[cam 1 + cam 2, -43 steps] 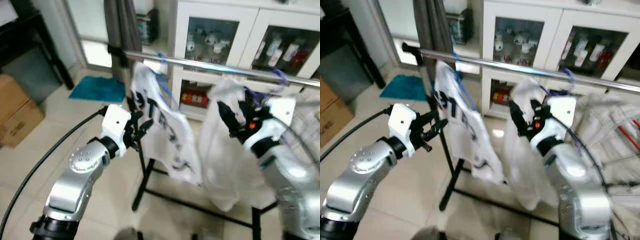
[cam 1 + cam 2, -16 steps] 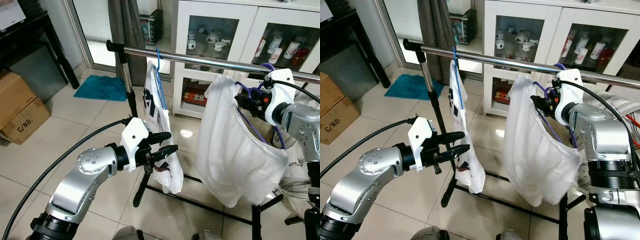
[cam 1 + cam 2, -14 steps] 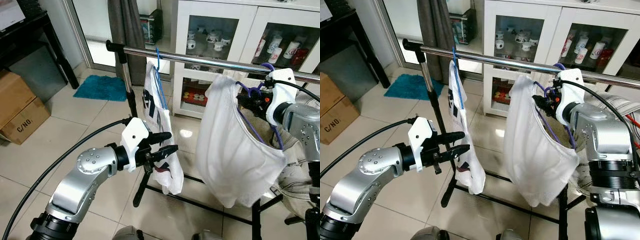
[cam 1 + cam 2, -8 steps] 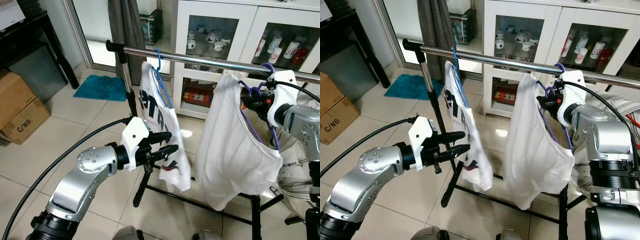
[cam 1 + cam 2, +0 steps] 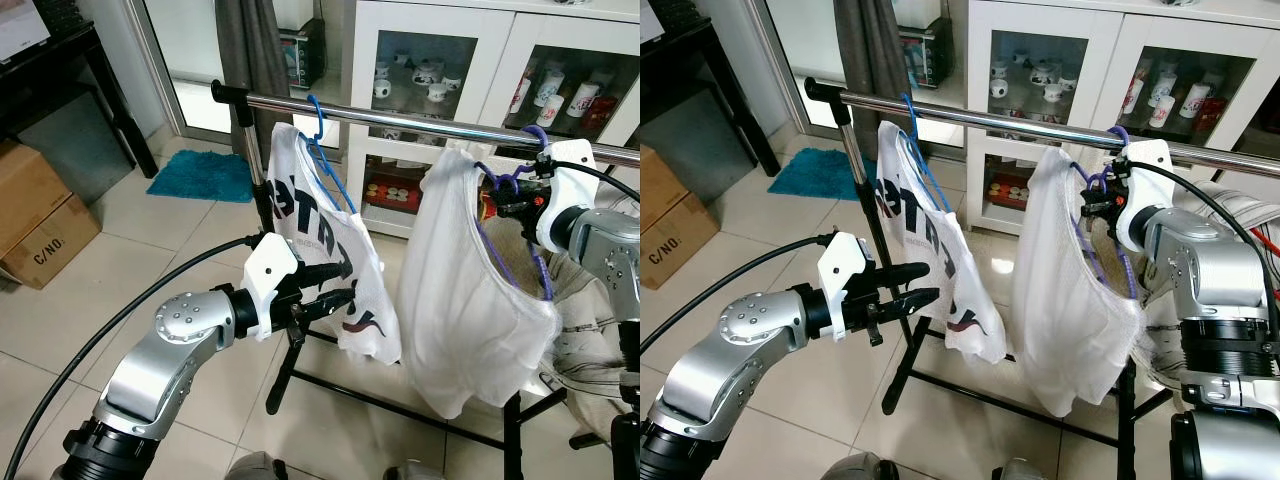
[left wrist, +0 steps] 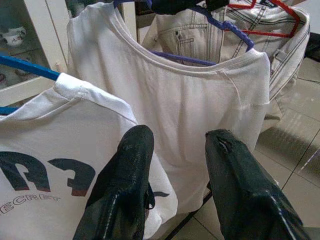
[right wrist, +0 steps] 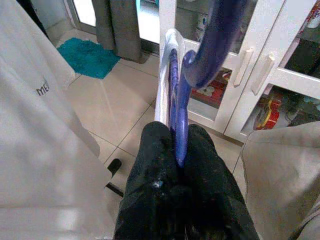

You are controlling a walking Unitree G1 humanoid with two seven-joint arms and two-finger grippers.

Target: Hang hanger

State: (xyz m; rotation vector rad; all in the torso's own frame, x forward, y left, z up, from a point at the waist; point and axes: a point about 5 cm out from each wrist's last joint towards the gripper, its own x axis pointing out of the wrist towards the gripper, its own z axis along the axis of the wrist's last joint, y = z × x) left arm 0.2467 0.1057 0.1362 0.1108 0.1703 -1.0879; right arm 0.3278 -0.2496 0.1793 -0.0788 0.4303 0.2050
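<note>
A: What differs from a second ago in the eye views?

B: The printed shirt (image 5: 325, 260) on the blue hanger (image 5: 322, 160) has swung out toward the lower middle. The plain white shirt (image 5: 470, 300) hangs fuller under the rail (image 5: 420, 125). The purple hanger (image 5: 1105, 215) sits hooked over the rail at upper right, with the right end effector (image 5: 1098, 205) clamped on its neck.

A: And the left one?

B: The left end effector (image 5: 335, 285) stays open at centre, just beside the printed shirt.

A: The wrist views?

B: The left wrist adds pale jeans on a red hanger (image 6: 270, 17) behind the white shirt. The right wrist shows both fingers (image 7: 150, 155) squeezing the purple hanger's stem.
</note>
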